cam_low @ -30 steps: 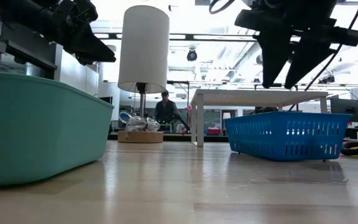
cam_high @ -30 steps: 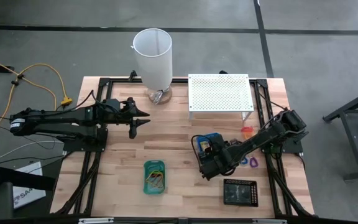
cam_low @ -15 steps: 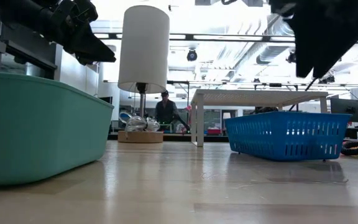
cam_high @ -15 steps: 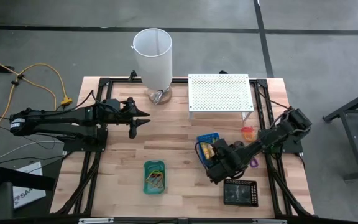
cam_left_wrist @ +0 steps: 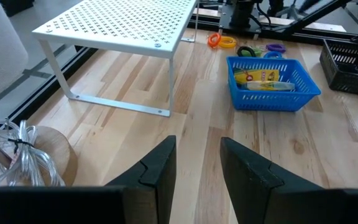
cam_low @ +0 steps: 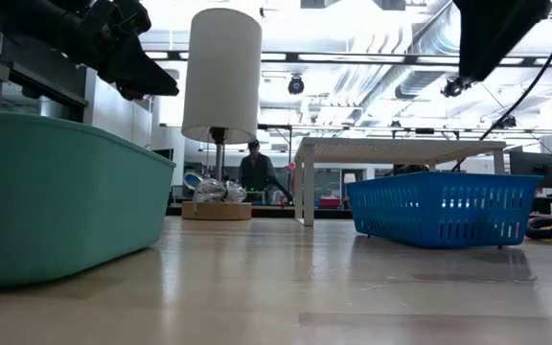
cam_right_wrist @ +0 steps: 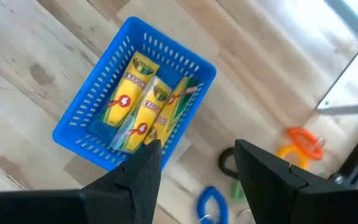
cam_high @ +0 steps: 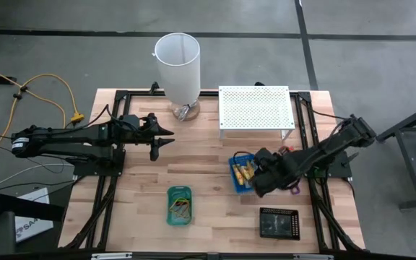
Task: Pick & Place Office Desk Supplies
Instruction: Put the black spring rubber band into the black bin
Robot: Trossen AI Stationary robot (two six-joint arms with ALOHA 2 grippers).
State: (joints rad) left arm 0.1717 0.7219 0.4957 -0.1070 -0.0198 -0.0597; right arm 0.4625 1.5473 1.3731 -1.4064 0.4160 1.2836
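Wood table (cam_high: 208, 152); both tools (cam_right_wrist: 194, 158) open, empty; a person (cam_low: 254, 168), perhaps seated, behind.

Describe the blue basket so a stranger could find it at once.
Start at the white perforated shelf at the table's far edge. Just in front of it sits the blue basket, beside the right gripper. It alone holds yellow crayon packets; the other trays are green and black.

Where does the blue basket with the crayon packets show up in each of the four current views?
High view: blue basket right of centre, partly under the right gripper.
Low view: at right.
Left wrist view: upper right.
Right wrist view: centre-left.
Shared landmark: white perforated shelf.
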